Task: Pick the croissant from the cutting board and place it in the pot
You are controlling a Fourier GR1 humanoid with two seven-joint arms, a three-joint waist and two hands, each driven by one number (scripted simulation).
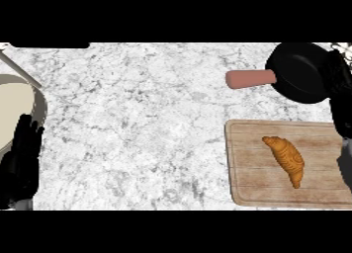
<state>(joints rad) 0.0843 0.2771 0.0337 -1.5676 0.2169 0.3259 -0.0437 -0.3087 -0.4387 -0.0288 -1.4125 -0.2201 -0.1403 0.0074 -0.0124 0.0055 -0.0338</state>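
The croissant (285,159) lies on the board (248,188), a wooden slab at the lower right of the counter (150,123). It sits near the board's middle, slanting from upper left down to lower right, with no hand touching it. Above the board stands a pan (299,69), black and round, its pinkish handle (250,78) pointing left over the marble. Pan and board are near each other but apart.

The right hand (345,106) shows along the right edge, a dark shape reaching from beside the pan down past the board's top right corner, with the grey forearm (350,170) below it. It overlaps the pan's right side, and I cannot tell whether its fingers are straight or curled. It is beside the croissant, not on it.

The left hand (22,158) is at the far left, low in the view, fingers straight and pointing up, holding nothing. It rests against the right rim of a pale round bowl (7,113) cut off by the left edge. A thin light rod (15,66) slants across the upper left corner
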